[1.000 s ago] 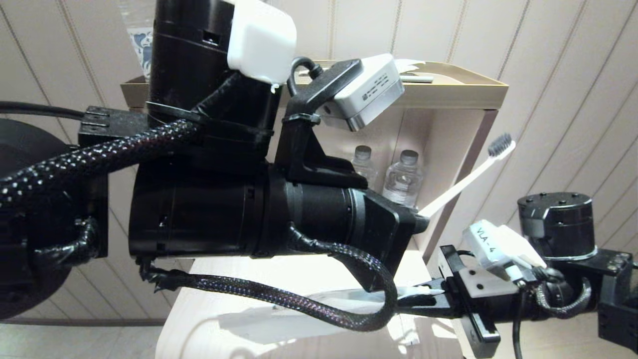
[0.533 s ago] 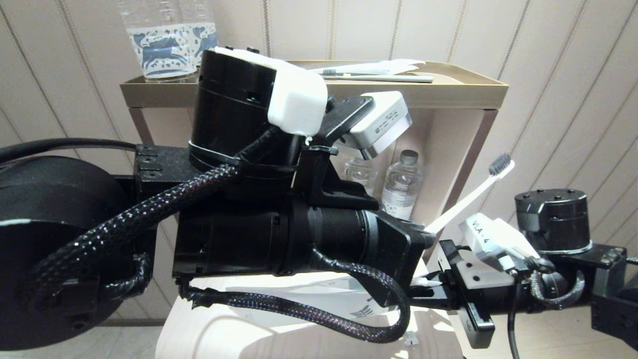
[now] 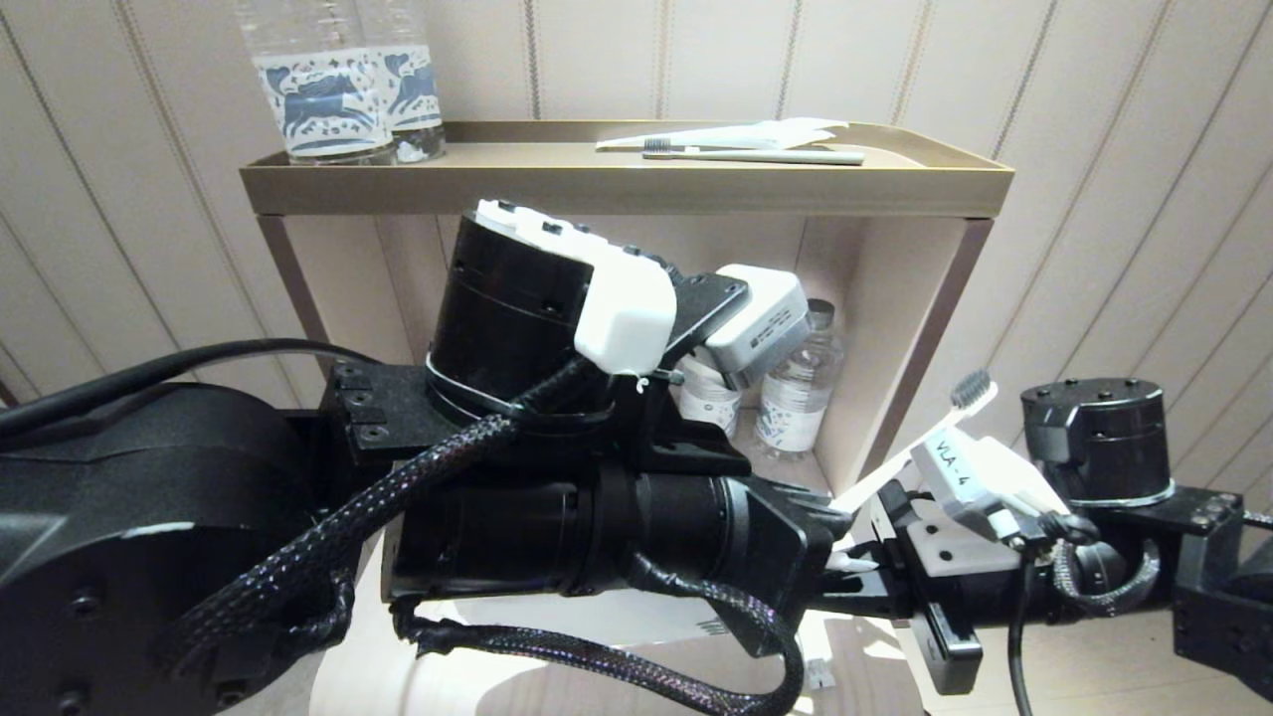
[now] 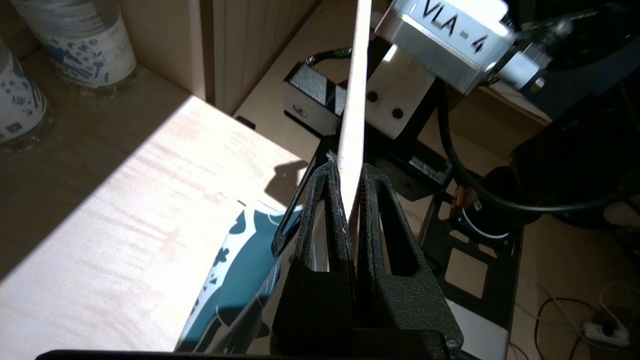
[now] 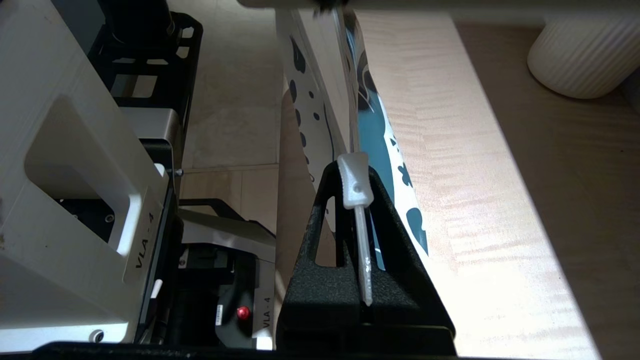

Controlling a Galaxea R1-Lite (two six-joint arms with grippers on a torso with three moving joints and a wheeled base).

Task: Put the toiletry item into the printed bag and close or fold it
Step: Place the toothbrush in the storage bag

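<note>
A pale wooden shelf unit (image 3: 900,328) stands against a wall of ribbed, cream-coloured panelling (image 3: 1094,119), and everything here is placed from it. On its top tray (image 3: 617,189) two clear bottles with blue printed labels (image 3: 338,89) stand at the left end; at the right end lie a plain white wrapper (image 3: 756,131) and a second toothbrush (image 3: 766,155). Inside the open compartment below, two small water bottles (image 3: 796,388) stand side by side.

In front of the unit, over a light wood tabletop (image 4: 125,200) in a bright patch of sun, the left gripper (image 4: 348,172) is clamped tight on the handle of the white toothbrush (image 3: 920,438). The brush slants up toward the unit's right side panel, grey bristles topmost. Just right of it, the right gripper (image 5: 356,185) is pinched on the edge of the printed bag (image 5: 325,90). The bag, patterned in teal and dark blue, hangs above the tabletop below the left gripper. A white ribbed pot (image 5: 585,55) stands on the tabletop farther back.
</note>
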